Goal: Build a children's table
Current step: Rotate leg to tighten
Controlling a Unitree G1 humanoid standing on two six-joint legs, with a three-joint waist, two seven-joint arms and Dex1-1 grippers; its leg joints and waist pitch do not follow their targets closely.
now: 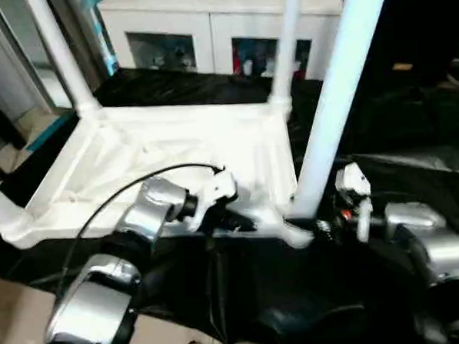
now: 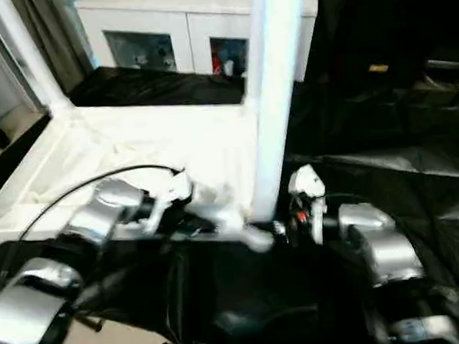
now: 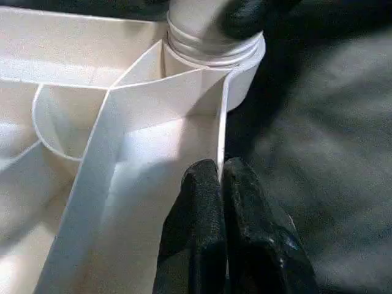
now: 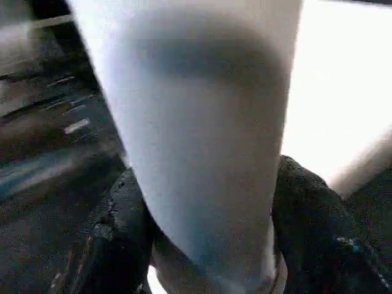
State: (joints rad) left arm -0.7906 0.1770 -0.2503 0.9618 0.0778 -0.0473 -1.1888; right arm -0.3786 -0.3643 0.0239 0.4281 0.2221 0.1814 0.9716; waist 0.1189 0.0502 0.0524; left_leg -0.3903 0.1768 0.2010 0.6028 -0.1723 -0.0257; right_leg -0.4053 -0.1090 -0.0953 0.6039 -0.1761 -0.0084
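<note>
The left claw (image 3: pixel 222 202) is pinching the thin edge wall of the upside-down children's table (image 1: pixel 167 156), its fingers squeezed together on it. The right claw (image 4: pixel 208 233) is wrapping its fingers around the nearest leg (image 1: pixel 330 105), low down by the corner socket (image 3: pixel 242 58). The table is lying on the black-covered surface (image 1: pixel 385 210). This looks like the last leg going in. Next, it probably needs a firm twist or push. Farther back, other legs are standing up already, in front of a white cabinet (image 1: pixel 206 27).

My forearms are silver, my wrist housings white; a black cable (image 1: pixel 123 189) loops over my left arm (image 1: pixel 151 211); fingers (image 3: pixel 202 245) are matte black.
</note>
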